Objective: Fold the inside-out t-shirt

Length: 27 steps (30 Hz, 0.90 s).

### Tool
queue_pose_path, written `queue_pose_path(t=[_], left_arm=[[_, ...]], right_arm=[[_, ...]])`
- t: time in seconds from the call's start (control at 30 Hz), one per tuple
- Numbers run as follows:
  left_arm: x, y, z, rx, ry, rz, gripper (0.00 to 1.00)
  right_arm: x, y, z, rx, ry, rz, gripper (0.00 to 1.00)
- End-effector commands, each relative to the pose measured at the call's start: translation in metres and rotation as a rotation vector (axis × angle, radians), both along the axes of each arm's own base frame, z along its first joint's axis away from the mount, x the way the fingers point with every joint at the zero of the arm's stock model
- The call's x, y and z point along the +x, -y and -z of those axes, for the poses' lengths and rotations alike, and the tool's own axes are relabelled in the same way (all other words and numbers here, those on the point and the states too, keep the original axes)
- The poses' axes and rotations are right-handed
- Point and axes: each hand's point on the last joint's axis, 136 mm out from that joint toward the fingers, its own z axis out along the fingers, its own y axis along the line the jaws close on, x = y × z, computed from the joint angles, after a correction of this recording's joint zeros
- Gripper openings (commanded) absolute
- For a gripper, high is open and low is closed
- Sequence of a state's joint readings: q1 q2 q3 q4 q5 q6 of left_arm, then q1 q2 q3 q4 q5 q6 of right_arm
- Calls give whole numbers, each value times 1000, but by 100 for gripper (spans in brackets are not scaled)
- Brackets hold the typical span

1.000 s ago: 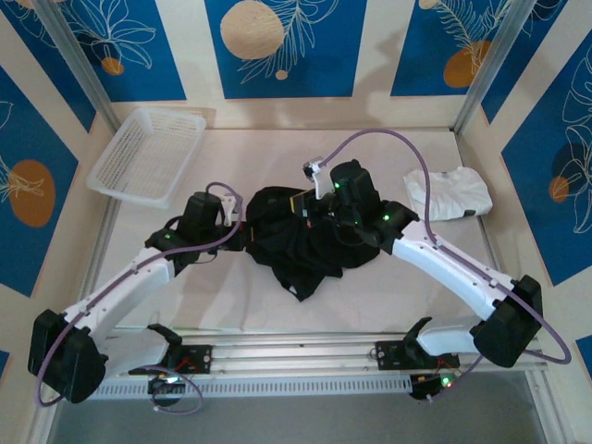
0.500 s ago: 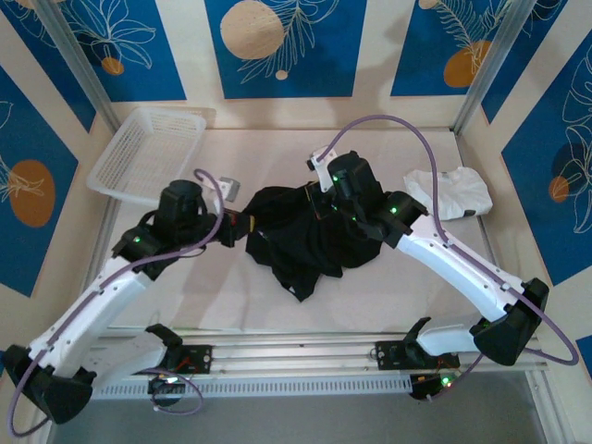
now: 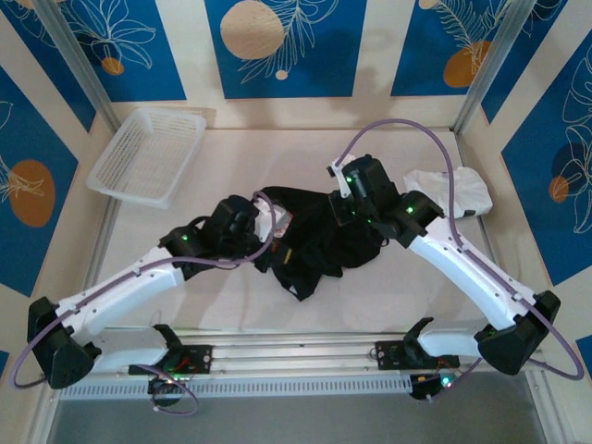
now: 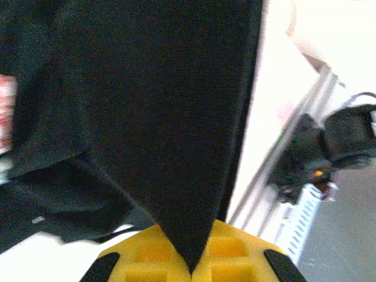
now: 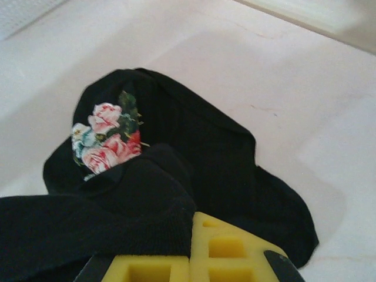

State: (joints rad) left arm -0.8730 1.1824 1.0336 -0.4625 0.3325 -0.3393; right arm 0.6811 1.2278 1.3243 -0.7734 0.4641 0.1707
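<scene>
Black cloth t-shirt (image 3: 319, 242), soft and crumpled, lies bunched in a heap at the middle of the pale white bench (image 3: 277, 157), between the two arms. It is not spread flat: folds pile over one another, and a pointed corner trails toward the near edge of the bench. From above, the heap is almost wholly plain black, with a small pinkish patch at its left side, next to the left hand (image 3: 266, 222).

The left hand (image 4: 191, 267) is closed on the t-shirt (image 4: 158, 117). In its wrist view, a taut sheet of black fabric narrows to a point and is pinched between the two yellow pads (image 4: 147, 258). A blurred red-and-white patch shows at the left border of that view, too smeared to read. Bare bench (image 4: 264, 117) runs along the right of the cloth.

The right hand (image 3: 344, 199) is held well above the bench, at the upper edge of the heap, right of its middle. In its wrist view, the right hand (image 5: 191, 258) has its yellow pads (image 5: 235, 252) pressed together, with a thick black fold caught at the seam between them and draped over the left pad. Beyond the pads the t-shirt (image 5: 223, 158) rests on the bench (image 5: 247, 64) in a rounded mound. A turned-back flap shows part of the floral print (image 5: 106, 138): pink roses with white and green.

A white plastic mesh basket (image 3: 148, 153) stands at the far left of the bench, well apart from the t-shirt. A smaller white folded garment (image 3: 453, 192) lies at the far right, near the right arm.
</scene>
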Motion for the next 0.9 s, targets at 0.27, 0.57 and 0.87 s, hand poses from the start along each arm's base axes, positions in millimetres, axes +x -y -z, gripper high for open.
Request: queue_pose_path(t=[0.27,0.57,0.87], left_arm=[[-14,113,32,-8,-52,197,0],[-19,170,58,-3,-118,286,25],[23,50,48,-40,-153,38,59]], right_arm=[[-33,97,62,15,-204,316,8],[-25,147,107,185,-254,555,20],[-27,147,96,215,-123,537,50]])
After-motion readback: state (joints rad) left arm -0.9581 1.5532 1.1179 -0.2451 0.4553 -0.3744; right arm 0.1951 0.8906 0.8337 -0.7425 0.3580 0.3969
